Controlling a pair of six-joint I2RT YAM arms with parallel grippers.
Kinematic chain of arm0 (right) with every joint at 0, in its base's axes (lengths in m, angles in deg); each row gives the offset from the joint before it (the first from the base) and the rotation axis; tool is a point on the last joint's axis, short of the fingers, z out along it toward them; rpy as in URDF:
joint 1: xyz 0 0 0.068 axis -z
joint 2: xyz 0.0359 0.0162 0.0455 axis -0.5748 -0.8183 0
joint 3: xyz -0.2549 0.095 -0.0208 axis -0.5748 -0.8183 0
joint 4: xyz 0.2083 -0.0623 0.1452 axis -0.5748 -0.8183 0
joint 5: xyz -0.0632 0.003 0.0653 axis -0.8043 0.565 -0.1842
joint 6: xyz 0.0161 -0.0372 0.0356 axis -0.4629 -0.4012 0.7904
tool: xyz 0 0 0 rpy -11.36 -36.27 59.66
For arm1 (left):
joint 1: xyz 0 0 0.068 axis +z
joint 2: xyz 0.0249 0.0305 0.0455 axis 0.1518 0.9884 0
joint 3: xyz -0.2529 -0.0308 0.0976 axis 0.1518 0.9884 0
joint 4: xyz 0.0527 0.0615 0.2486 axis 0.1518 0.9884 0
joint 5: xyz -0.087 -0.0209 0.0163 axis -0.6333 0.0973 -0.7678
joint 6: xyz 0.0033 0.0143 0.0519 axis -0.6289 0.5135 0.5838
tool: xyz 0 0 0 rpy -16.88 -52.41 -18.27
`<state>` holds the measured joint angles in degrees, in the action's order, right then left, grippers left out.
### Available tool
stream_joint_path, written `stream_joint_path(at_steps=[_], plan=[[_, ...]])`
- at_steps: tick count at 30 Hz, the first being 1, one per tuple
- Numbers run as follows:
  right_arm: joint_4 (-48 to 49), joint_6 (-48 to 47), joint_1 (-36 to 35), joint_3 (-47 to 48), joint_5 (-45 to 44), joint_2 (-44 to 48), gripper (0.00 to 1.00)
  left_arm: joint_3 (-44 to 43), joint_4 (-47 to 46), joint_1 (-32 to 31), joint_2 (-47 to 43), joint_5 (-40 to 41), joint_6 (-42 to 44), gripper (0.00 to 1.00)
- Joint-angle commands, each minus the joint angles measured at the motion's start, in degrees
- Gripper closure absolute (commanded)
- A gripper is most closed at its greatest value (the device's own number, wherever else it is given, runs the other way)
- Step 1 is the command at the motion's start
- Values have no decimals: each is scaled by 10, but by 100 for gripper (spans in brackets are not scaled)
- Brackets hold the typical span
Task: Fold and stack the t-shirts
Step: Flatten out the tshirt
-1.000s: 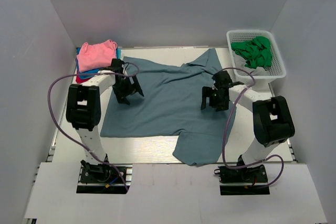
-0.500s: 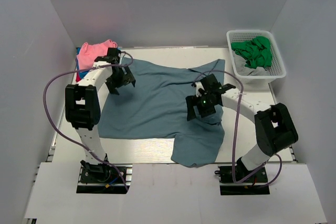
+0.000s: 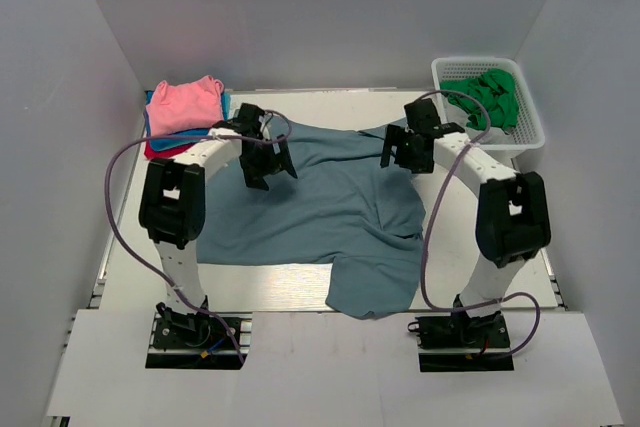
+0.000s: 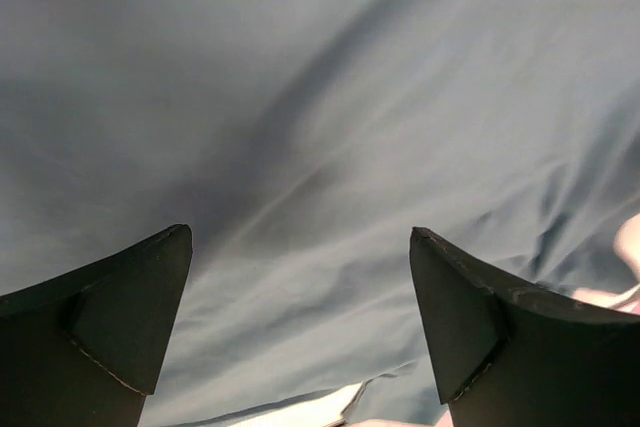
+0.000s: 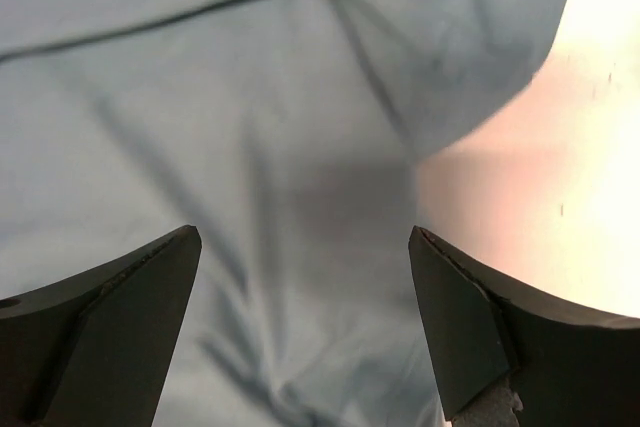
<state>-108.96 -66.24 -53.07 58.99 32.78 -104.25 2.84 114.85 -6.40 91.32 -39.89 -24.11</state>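
- Your top view is bright and evenly lit from above; the white walls [image 3: 90, 67] fade to soft grey in the corners, with no hard glare.
- Shadows there are weak: faint shading under the arms on the slate-blue t-shirt [image 3: 320, 212] and a thin dark line along its near hem on the table [image 3: 260, 282].
- Focus in the top view holds edge to edge.
- Your left wrist view is dim. The cloth is darkest at upper left, folds are soft and slightly blurred.
- The fingers [image 4: 100, 337] of the left gripper [image 4: 300, 234] show as near-black silhouettes with little detail.
- In your right wrist view the table is blown out to pinkish-white glare at right, and a soft shadow patch sits mid-cloth.
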Motion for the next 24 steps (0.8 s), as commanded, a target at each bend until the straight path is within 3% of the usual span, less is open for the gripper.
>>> stream_joint_path(at_steps=[1,8,12,17,24], plan=[[39,8,5,24,-11,-36,10,42,-19,-11,-3,-29,6,0],[111,-2,11,67,-4,-133,10,83,-6,-1,14,25,12,0],[57,10,22,107,-46,-183,10,83,27,5,33,104,26,0],[55,17,37,100,-97,-184,10,61,78,11,69,227,26,0],[64,-11,54,121,-90,-196,10,9,101,31,94,313,31,0]])
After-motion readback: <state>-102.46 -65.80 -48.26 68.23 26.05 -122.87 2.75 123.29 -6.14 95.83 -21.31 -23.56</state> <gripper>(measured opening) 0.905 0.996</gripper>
